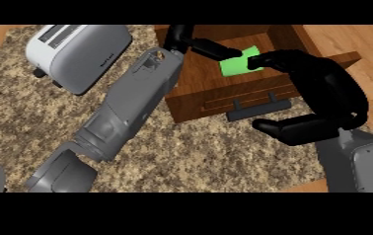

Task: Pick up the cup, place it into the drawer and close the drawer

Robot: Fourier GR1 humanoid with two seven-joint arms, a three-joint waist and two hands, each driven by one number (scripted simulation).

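Right hand [331, 88] fingers [280, 60] curl round the green cup [239, 64], touching its right side; thumb [291, 129] sticks out left, lower down, over the counter in front of the drawer. The left hand [195, 42] reaches in from the upper left, its fingers [218, 50] bent and lying across the cup's top-left edge; whether they actually pinch the cup, cannot tell, but they touch it. Cup sits over the open drawer [218, 93], inside its wooden walls in this view, tilted, mostly in view, only its edges covered by the fingers. Whether it rests on the drawer bottom is hidden.

Drawer is pulled out, brown wood, dark grey handle [258, 109] on its front face. Left forearm [134, 105] runs diagonally from lower left up to the drawer, covering the drawer's left side. Right forearm [350, 160] comes in at lower right.

Speckled stone counter [204, 155] under everything. White and grey toaster [76, 54] at upper left, well apart from the drawer, beside the left forearm.
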